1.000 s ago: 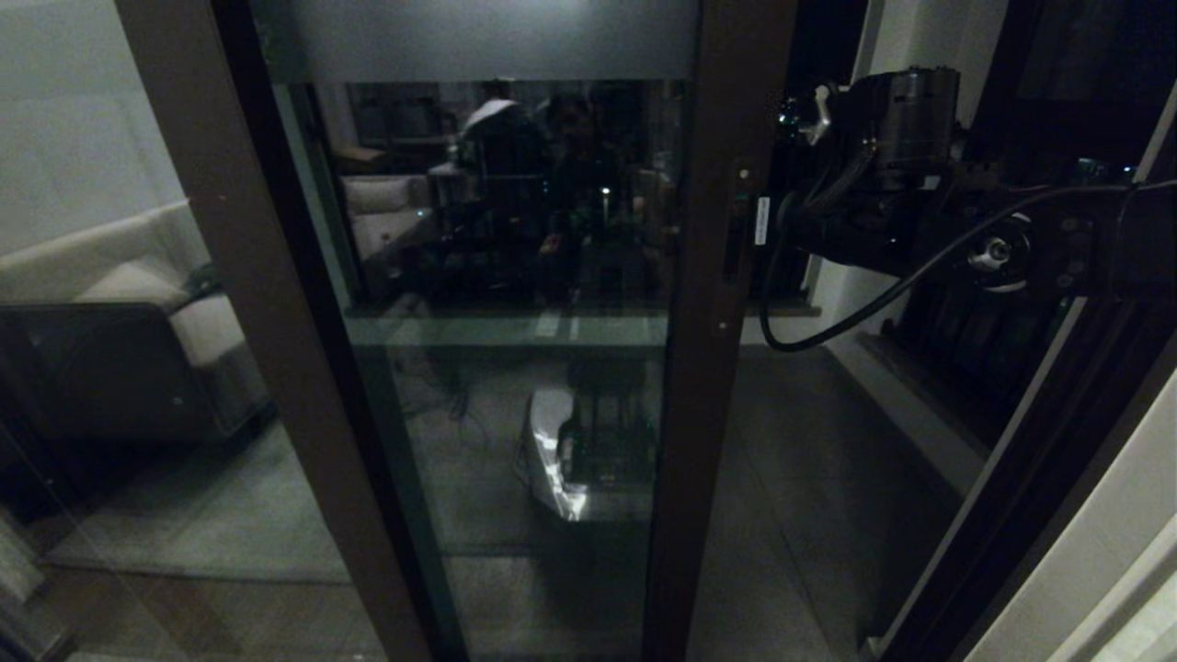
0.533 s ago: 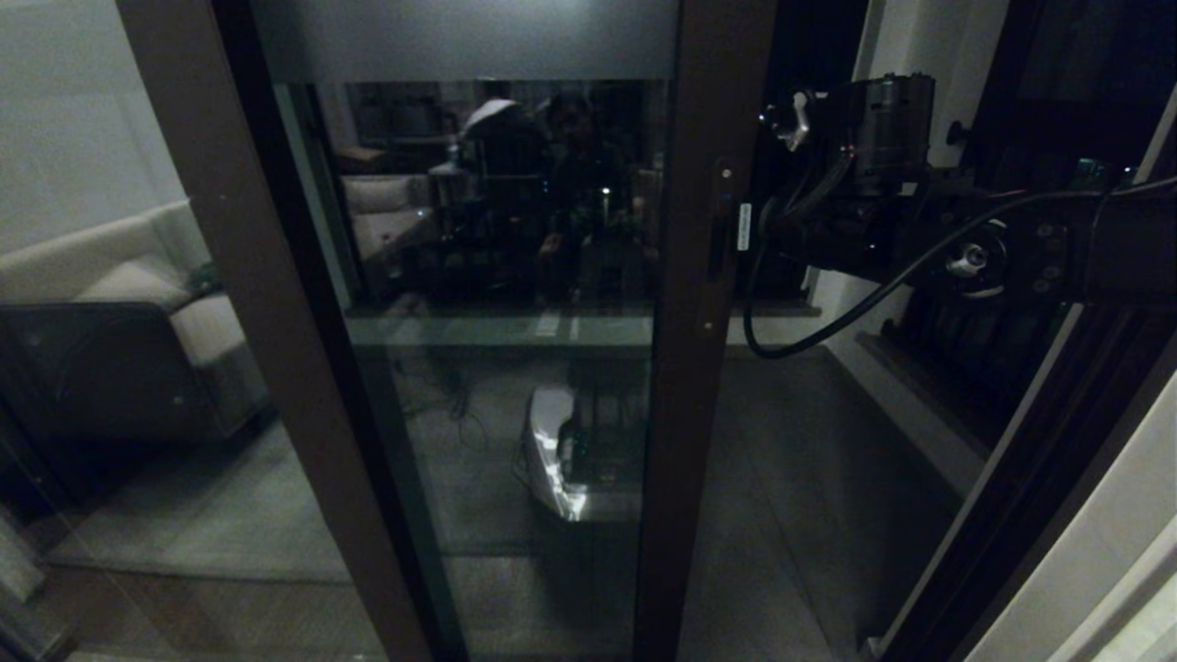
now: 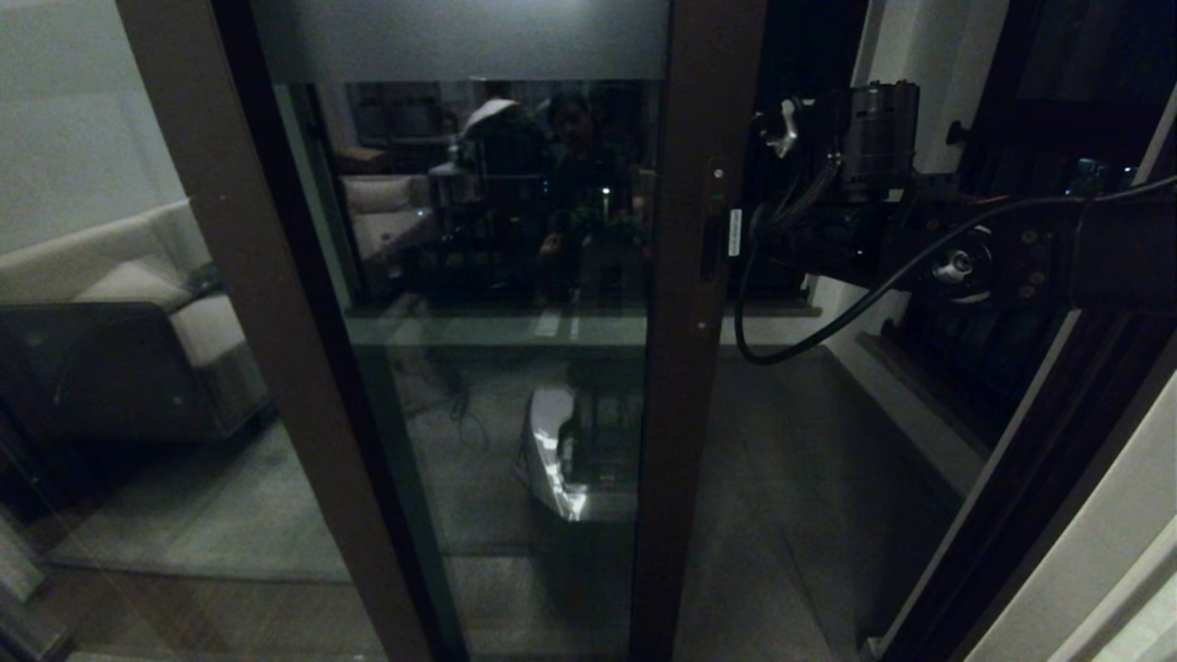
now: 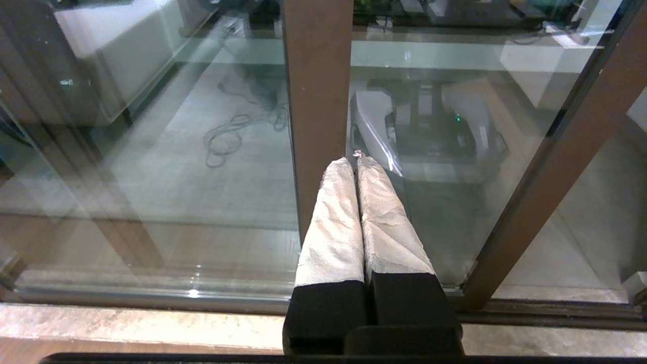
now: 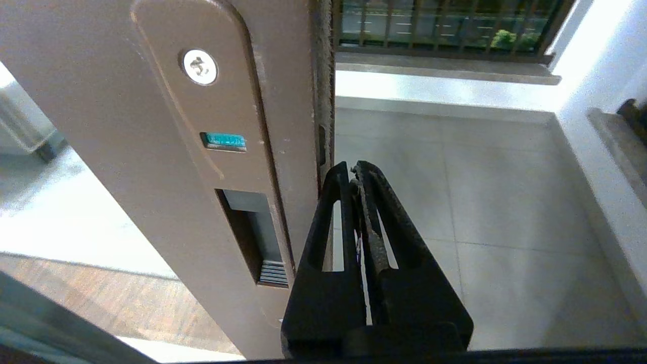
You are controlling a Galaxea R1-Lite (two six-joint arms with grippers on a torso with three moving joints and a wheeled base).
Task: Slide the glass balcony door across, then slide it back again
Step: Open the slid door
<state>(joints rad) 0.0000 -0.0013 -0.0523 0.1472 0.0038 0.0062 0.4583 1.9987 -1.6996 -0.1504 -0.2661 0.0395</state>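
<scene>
The glass balcony door (image 3: 696, 386) has a dark brown frame and a frosted band (image 3: 460, 37) across its top. Its stile (image 5: 151, 126) carries a recessed handle slot (image 5: 251, 232) below a green tab (image 5: 224, 141). My right gripper (image 3: 747, 241) is level with the handle. It is shut, holds nothing, and its tips (image 5: 352, 169) sit right beside the stile's outer edge (image 5: 326, 101), outside the slot. My left gripper (image 4: 354, 161) is shut with white-wrapped fingers (image 4: 333, 222). It hangs low in front of the glass near a brown stile (image 4: 316, 101) and is out of the head view.
The fixed brown-framed panel (image 3: 267, 303) on the left shows the sofa (image 3: 110, 303) behind it. Right of the door, the gap opens onto the tiled balcony floor (image 3: 800, 460). The barred side window (image 3: 965, 359) and a white wall (image 3: 1103, 570) close the right side. A cable (image 3: 828, 322) loops under my right arm.
The door's handle stile has slid left, widening the gap on the right. My right arm has moved left with it and stays at the stile's edge.
</scene>
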